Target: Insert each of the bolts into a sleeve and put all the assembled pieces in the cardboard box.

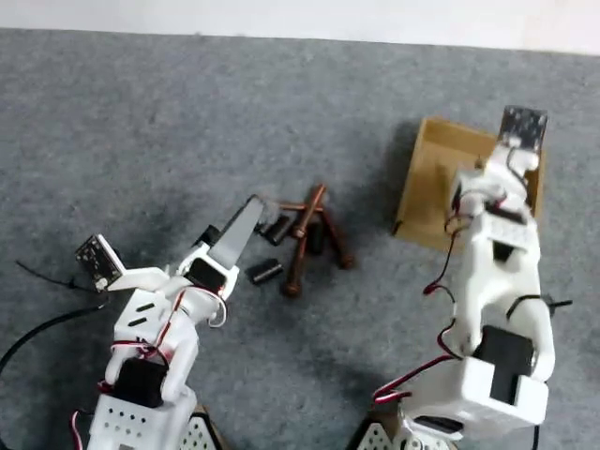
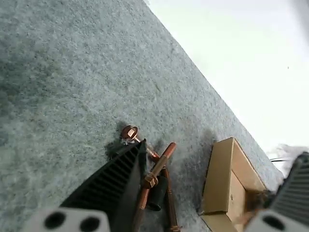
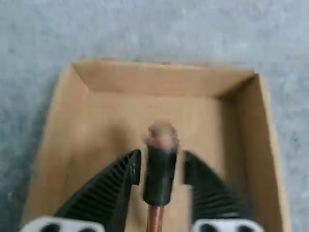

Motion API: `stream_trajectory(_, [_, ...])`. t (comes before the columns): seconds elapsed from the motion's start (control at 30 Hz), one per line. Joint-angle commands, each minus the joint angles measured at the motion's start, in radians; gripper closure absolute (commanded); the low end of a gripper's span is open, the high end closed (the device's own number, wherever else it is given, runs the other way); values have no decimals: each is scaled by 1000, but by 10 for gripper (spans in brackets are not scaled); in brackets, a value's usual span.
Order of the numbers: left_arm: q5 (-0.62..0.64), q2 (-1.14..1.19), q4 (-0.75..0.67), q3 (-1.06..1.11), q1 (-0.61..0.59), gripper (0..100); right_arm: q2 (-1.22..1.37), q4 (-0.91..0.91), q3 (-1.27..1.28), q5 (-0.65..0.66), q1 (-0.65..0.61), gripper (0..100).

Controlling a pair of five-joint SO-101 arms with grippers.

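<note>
My right gripper hangs over the cardboard box, which the high view shows as the box at the right. A copper bolt in a black sleeve stands between its fingers, with small gaps on both sides. Left of the box lies a pile of copper bolts and loose black sleeves. My left gripper is at the pile's left edge, wide open and holding nothing. From its wrist I see a bolt, a sleeve and the box.
Grey carpet covers the table, with free room left of the pile and in front of it. A pale strip borders the carpet's far edge. Red and black cables run along both arms.
</note>
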Motion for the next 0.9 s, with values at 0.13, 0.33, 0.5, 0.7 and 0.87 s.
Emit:
stream_trajectory(0.13, [8,-12,-20,19,-10,590,-150,202,-82,-8,-50,721])
stream_trajectory(0.33, [8,-12,-20,19,-7,590,-460,232,211,-8,-295,721])
stream_trajectory(0.5, [8,-12,-20,19,-10,590,-716,232,506,-8,-615,721])
stream_trajectory(0.7, [6,-12,-25,19,-10,590,-776,234,642,-8,-857,721])
stream_trajectory(0.87, [6,-12,-25,19,-10,590,-657,231,579,-114,-866,721])
